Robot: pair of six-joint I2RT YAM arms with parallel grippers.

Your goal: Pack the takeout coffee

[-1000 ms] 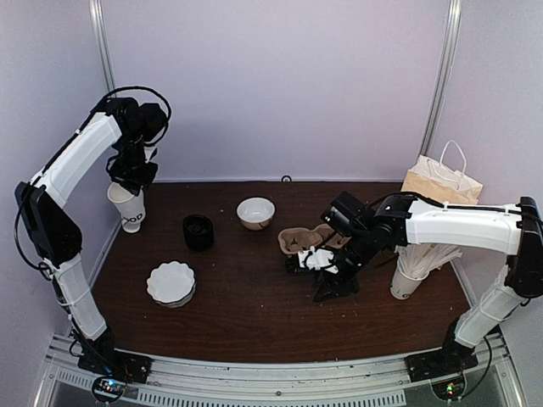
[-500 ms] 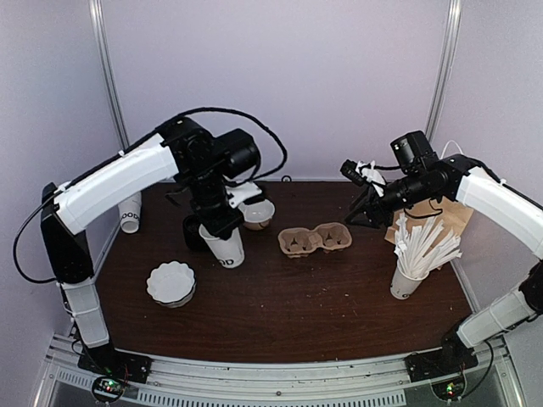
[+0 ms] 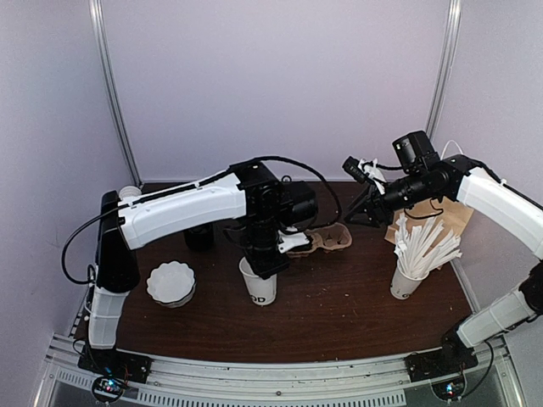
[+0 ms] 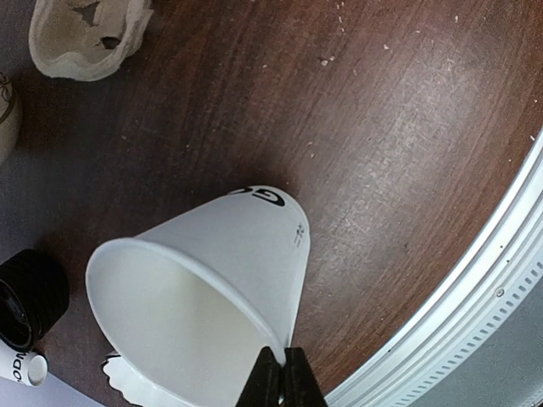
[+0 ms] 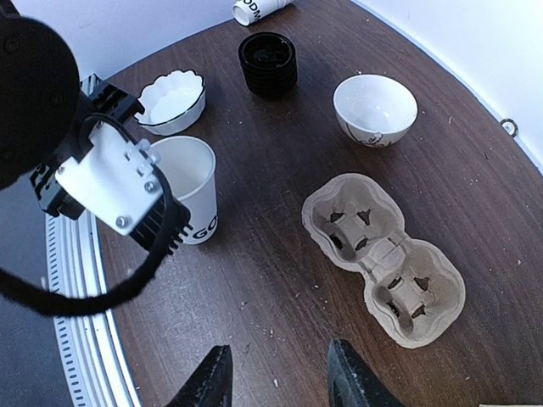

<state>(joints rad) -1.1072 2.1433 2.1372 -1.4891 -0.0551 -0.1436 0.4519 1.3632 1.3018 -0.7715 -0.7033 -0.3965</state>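
While the left claw (image 4: 280, 379) stays pinched shut on the rim of the paper cup (image 4: 216, 254), that cup has crossed the table (image 4: 407, 153). A second ago it was at the far left by the wall, half a second ago beside the black lids, and now it sits near the front centre, just in front of the pulp carrier. From the overhead view it looks upright with its base at the wood, though I cannot tell whether it touches yet. The cup is thin, smooth, white and tapered, with dark print low on its side and no lid on it, and its inside looks empty. The wood around it is dark, grained and dusted with pale crumbs.

Left of the cup lies a white dish (image 3: 170, 281) with a scalloped edge. Further back is the carrier (image 5: 383, 259), rough moulded fibre with two round wells and torn flaps inside each. Left of it are a stack of glossy black lids (image 5: 268, 61) and a smooth white bowl (image 5: 375, 108).

The right claw (image 5: 276, 386), which was low at the carrier a second ago, has lifted clear and hangs high at the far right, partly open with nothing between its fingers. That leaves the carrier free, but the cup seems close to being set down on the bare wood in front of it.
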